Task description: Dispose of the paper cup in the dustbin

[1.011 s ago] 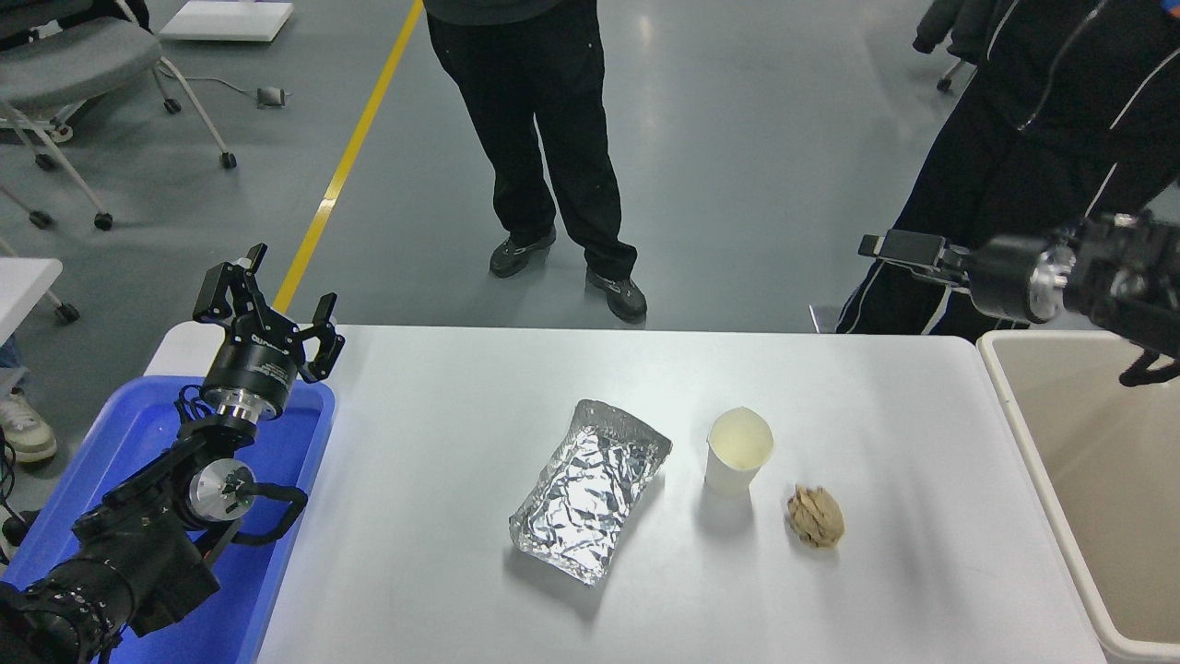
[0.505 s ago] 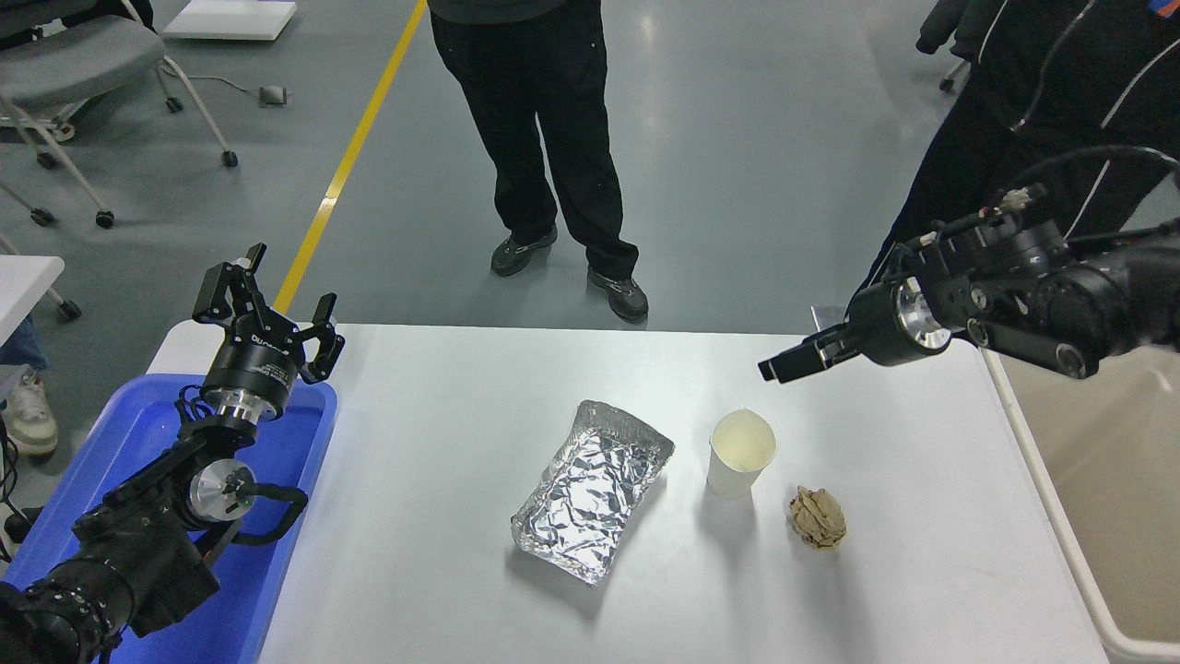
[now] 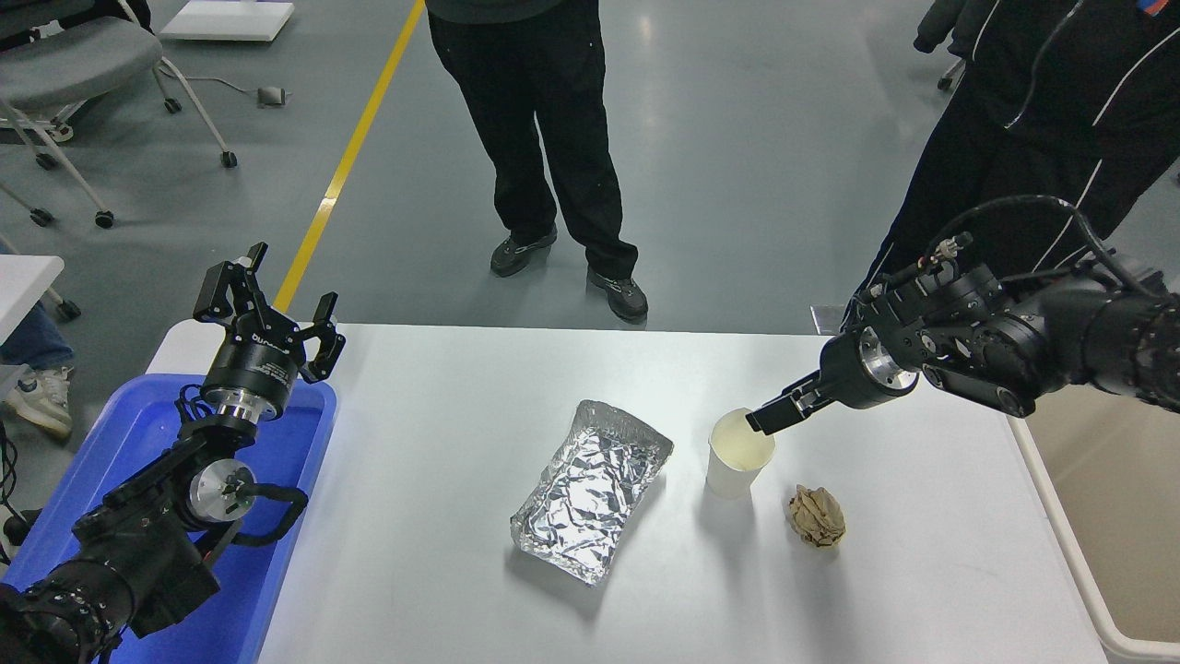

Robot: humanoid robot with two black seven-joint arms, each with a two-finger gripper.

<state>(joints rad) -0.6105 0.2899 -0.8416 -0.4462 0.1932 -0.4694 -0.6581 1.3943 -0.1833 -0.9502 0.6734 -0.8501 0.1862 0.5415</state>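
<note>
Right gripper (image 3: 761, 421), spread unclear from here, at the cup (image 3: 738, 453) rim; should pinch lightly, thin wall crushes easily.

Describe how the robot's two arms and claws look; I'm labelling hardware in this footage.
Both arms are black with silver metal rings at the wrists. The left claw has angular black fingers on a round barrel with small white lettering, and black cables loop along its arm. The right claw is narrow and dark, behind a silver-faced wrist, with a black cable arching over that arm.
</note>
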